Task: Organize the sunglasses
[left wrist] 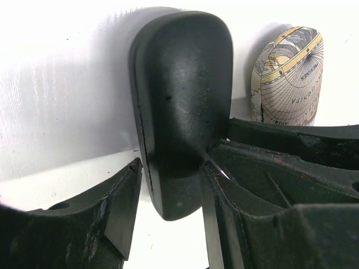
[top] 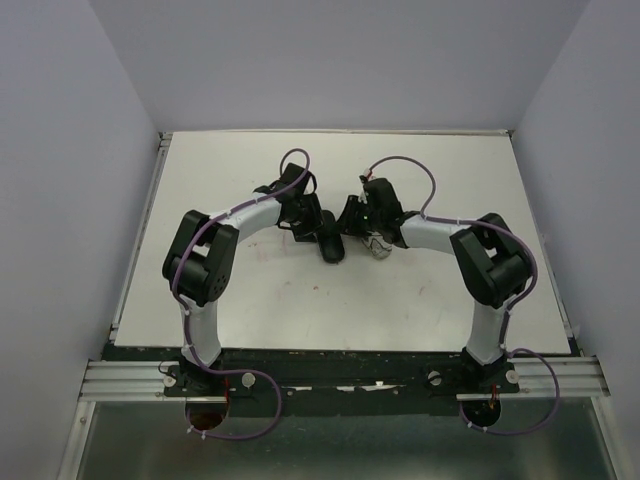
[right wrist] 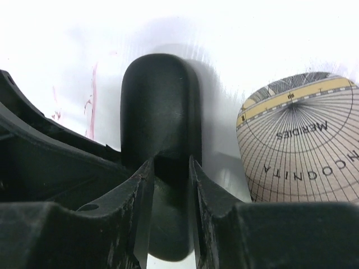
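No sunglasses show in any view. A closed black hard case (top: 331,246) lies mid-table between both grippers. In the left wrist view the case (left wrist: 179,101) sits between the fingers of my left gripper (left wrist: 171,185). The right finger touches it and the left finger stands a small gap off, so this gripper is open. In the right wrist view my right gripper (right wrist: 171,168) has both fingertips at the middle of the case (right wrist: 160,106). From above, my left gripper (top: 312,228) and right gripper (top: 350,222) meet over the case.
A beige soft pouch (top: 378,245) with a printed map pattern lies just right of the case, beside the right gripper. It also shows in the left wrist view (left wrist: 287,75) and the right wrist view (right wrist: 303,140). The white table (top: 250,180) has walls on three sides.
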Action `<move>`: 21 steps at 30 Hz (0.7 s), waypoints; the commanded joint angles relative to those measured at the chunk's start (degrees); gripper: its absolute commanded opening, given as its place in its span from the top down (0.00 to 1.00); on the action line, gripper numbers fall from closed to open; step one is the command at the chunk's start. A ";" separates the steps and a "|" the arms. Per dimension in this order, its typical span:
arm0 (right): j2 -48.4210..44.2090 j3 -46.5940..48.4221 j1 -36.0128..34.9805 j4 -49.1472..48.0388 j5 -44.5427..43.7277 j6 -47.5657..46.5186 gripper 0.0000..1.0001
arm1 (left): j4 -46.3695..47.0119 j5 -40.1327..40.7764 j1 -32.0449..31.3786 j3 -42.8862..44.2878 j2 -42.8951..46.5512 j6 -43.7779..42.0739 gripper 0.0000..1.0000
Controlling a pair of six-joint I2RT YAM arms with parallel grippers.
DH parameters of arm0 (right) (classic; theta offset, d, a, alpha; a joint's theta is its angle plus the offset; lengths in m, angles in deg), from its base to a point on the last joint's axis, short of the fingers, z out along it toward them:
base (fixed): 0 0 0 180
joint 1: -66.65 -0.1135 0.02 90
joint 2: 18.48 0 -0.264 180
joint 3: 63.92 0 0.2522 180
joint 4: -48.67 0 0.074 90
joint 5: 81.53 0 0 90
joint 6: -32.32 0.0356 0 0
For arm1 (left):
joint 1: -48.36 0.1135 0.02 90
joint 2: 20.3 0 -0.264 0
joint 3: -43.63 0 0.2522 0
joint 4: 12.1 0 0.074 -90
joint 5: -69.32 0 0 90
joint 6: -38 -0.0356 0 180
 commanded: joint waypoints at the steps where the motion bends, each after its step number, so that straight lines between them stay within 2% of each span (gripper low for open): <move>1: 3.82 0.04 -0.42 1.66 -1.20 0.00 0.63 | -4.82 1.69 -0.57 -0.27 -2.31 -0.15 0.45; 5: 1.72 1.61 -0.42 3.32 -2.78 -1.31 0.62 | -3.59 2.91 -0.48 -0.62 1.89 -1.64 0.45; 10: -8.63 3.46 -0.42 5.96 -9.01 -3.77 0.50 | -6.48 12.39 -0.40 1.75 15.06 -5.33 0.19; 11: -11.53 3.29 -0.42 6.49 -11.37 -4.38 0.48 | -7.01 14.24 -0.48 1.93 18.83 -6.38 0.08; 12: -14.17 3.11 -0.42 7.36 -14.53 -4.74 0.47 | -7.71 18.17 -0.40 1.67 23.57 -6.83 0.01; 16: -28.05 -0.57 -0.33 11.76 -30.51 -6.32 0.30 | -8.51 26.98 -0.48 -4.02 40.96 -9.20 0.01; 18: -34.99 -5.21 -0.33 12.38 -40.09 -6.06 0.18 | -7.29 31.20 -0.39 -9.90 51.24 -9.73 0.01; 21: -44.66 -11.55 -0.33 13.52 -53.19 -5.62 0.08 | -5.70 37.53 -0.39 -20.10 66.02 -10.35 0.01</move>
